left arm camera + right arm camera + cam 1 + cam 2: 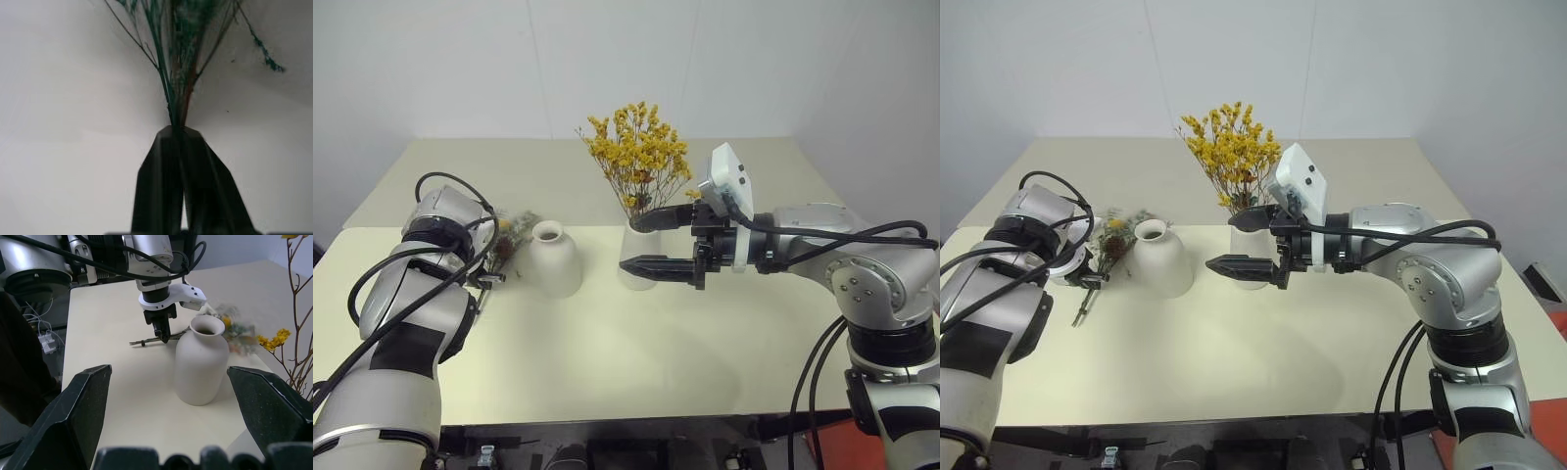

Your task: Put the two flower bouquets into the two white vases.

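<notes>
I am counting 1 of 2 done: the yellow-orange dried bouquet (638, 157) is standing in the plain white cylinder vase (634, 262). My left gripper (162, 334) is pinching the grey-green sprig bunch (1114, 238) lying on the table beside the empty rounded white bottle vase (1161, 258); the right gripper (661, 243) is hovering spread.

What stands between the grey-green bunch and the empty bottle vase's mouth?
Nothing visible. The left tool is shut on the stems of the grey-green bunch, which lies on the table just beside the bottle vase. The vase's mouth is open and uncovered. The right tool hangs open by the other vase, apart.
</notes>
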